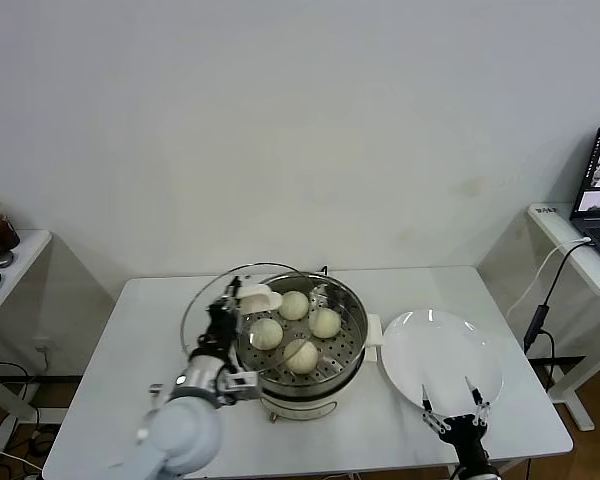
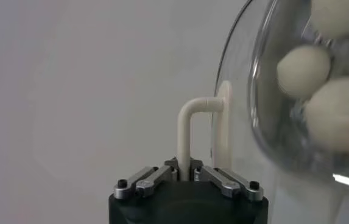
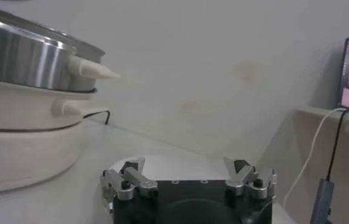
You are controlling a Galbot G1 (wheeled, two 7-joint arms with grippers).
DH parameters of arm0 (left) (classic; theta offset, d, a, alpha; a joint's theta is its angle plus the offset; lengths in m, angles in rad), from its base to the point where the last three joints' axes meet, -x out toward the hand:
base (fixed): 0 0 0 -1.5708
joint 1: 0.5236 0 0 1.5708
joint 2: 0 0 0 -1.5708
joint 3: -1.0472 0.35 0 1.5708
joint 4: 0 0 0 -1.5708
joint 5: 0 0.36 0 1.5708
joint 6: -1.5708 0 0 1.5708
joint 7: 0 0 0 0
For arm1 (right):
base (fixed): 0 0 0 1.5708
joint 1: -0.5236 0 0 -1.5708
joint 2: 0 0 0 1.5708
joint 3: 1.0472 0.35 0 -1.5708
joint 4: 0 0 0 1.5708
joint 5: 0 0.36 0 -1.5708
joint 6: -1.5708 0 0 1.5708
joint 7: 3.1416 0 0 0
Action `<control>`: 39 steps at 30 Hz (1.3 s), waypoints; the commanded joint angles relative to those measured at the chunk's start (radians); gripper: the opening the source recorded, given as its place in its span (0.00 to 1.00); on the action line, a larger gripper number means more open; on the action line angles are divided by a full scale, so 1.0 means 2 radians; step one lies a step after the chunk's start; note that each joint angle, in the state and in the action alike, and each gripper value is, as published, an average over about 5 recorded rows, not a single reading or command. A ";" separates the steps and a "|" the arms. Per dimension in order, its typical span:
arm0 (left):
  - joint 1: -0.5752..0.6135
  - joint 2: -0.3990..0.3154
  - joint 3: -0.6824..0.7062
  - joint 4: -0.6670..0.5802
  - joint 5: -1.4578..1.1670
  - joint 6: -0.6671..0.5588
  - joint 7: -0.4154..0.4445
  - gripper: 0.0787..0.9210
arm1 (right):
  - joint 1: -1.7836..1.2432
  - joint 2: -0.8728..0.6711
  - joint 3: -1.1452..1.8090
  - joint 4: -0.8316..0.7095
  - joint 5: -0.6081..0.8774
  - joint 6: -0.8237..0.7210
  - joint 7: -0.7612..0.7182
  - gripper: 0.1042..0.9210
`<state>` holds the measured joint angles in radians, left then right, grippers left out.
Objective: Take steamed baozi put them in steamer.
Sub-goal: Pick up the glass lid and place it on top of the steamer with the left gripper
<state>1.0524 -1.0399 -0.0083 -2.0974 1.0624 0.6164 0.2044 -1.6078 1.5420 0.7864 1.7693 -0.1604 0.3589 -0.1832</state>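
While the white desk [image 1: 120, 340] carries the steamer [image 1: 345, 352] with four baozi [image 1: 294, 305] inside, the left pincer [image 1: 232, 300] clamps the tilted glass lid [image 1: 205, 300] by its handle; the right pincer [image 1: 453, 408] hangs spread over the plate [image 1: 440, 350].

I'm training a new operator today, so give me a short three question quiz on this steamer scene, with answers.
1. True or false: all four baozi sit inside the steamer.
2. What is the left gripper shut on? A) a baozi B) the glass lid's handle C) the plate
3. Fill in: the right gripper hangs open over the near edge of the ____.

Key: 1 true; 2 B; 3 plate.
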 commanded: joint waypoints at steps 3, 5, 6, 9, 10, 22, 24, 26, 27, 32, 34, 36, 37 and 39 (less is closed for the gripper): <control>-0.069 -0.113 0.103 0.050 0.154 0.037 0.086 0.11 | 0.007 0.004 -0.003 -0.011 -0.018 0.004 0.007 0.88; -0.066 -0.121 0.103 0.056 0.161 0.036 0.084 0.11 | 0.006 0.003 -0.003 -0.011 -0.018 0.005 0.007 0.88; -0.065 -0.124 0.104 0.059 0.163 0.035 0.083 0.11 | 0.006 0.003 -0.003 -0.011 -0.017 0.005 0.007 0.88; -0.064 -0.125 0.107 0.066 0.168 0.030 0.077 0.11 | 0.005 0.001 -0.003 -0.011 -0.015 0.005 0.007 0.88; -0.064 -0.124 0.108 0.068 0.168 0.028 0.075 0.11 | 0.005 0.000 -0.004 -0.010 -0.015 0.005 0.007 0.88; -0.054 -0.117 0.110 0.084 0.182 0.015 0.058 0.11 | 0.004 -0.005 -0.006 -0.010 -0.009 0.003 0.004 0.88; -0.054 -0.118 0.109 0.086 0.182 0.015 0.056 0.11 | 0.003 -0.005 -0.007 -0.010 -0.009 0.003 0.004 0.88; -0.054 -0.121 0.107 0.089 0.182 0.015 0.054 0.11 | 0.003 -0.005 -0.007 -0.010 -0.009 0.003 0.004 0.88; -0.054 -0.122 0.106 0.090 0.182 0.014 0.053 0.11 | 0.003 -0.005 -0.007 -0.010 -0.009 0.003 0.004 0.88; -0.052 -0.123 0.102 0.093 0.183 0.013 0.050 0.11 | 0.002 -0.006 -0.006 -0.010 -0.009 0.004 0.003 0.88; -0.050 -0.123 0.101 0.094 0.184 0.013 0.050 0.11 | 0.001 -0.006 -0.006 -0.010 -0.009 0.004 0.003 0.88; -0.047 -0.123 0.099 0.093 0.184 0.012 0.049 0.11 | 0.001 -0.006 -0.006 -0.010 -0.009 0.004 0.003 0.88; -0.046 -0.123 0.099 0.093 0.184 0.012 0.049 0.11 | 0.001 -0.006 -0.006 -0.010 -0.009 0.004 0.003 0.88; -0.044 -0.123 0.098 0.094 0.184 0.012 0.049 0.11 | 0.000 -0.006 -0.006 -0.010 -0.009 0.004 0.003 0.88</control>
<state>0.9581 -1.2774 0.1850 -1.9179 1.4190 0.6409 0.3040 -1.6071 1.5294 0.7739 1.7500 -0.1776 0.3660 -0.1777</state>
